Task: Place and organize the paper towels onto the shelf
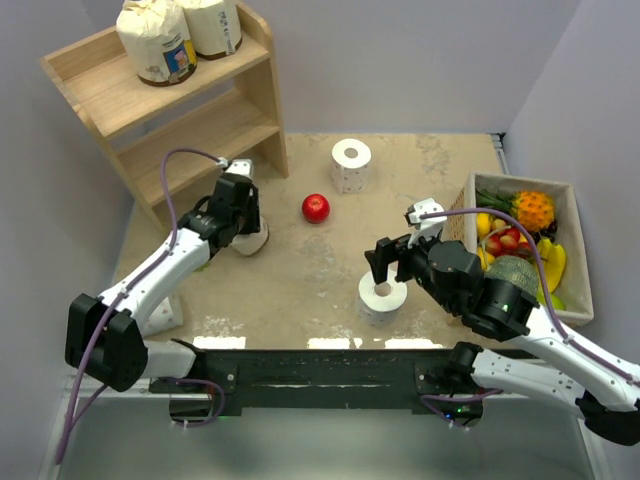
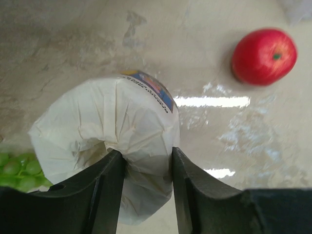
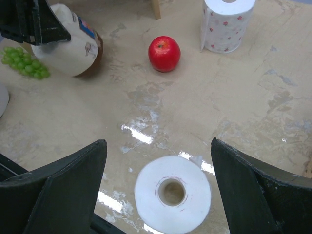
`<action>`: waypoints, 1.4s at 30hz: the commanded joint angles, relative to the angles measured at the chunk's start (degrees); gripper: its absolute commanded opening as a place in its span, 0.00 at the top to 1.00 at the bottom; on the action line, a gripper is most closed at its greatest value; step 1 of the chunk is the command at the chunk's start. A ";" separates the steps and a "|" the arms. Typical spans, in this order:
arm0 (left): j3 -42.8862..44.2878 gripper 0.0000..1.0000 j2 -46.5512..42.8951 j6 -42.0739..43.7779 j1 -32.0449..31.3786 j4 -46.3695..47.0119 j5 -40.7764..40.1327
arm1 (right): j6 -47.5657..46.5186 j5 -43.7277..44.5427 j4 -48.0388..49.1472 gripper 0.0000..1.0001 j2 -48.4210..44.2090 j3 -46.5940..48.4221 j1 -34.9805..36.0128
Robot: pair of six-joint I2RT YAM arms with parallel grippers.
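In the upper left of the top view, the light natural-wood stepped shelf [image 1: 110,95] carries two cream-wrapped, labelled paper towel rolls [image 1: 160,45] on its top tier. At left centre, below the shelf, my left gripper [image 2: 146,175] is clamped on a third cream-wrapped roll [image 2: 107,122], which is tilted. Right of centre, my right gripper [image 3: 158,146] stands with jaws apart over a bare white hollow-cored roll [image 3: 146,192].

Cream paper-wrapped roll [image 1: 256,241]: largely hidden under left gripper [image 1: 240,215], overhead view. Green grape bunch [image 2: 17,168]: blurred, cut by left wrist view's edge
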 commanded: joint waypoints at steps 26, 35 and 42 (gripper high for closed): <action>10.16 0.26 3.44 14.09 -10.73 -16.96 5.68 | -0.27 -0.33 -0.13 0.09 0.77 3.21 -0.04; 4.81 0.27 3.00 12.68 -12.05 -16.53 4.45 | -0.28 -0.06 -0.57 0.09 -0.20 3.39 -0.04; 1.64 0.30 4.31 12.33 -12.05 -14.33 4.63 | -0.19 0.29 -0.92 0.09 -0.55 3.30 -0.04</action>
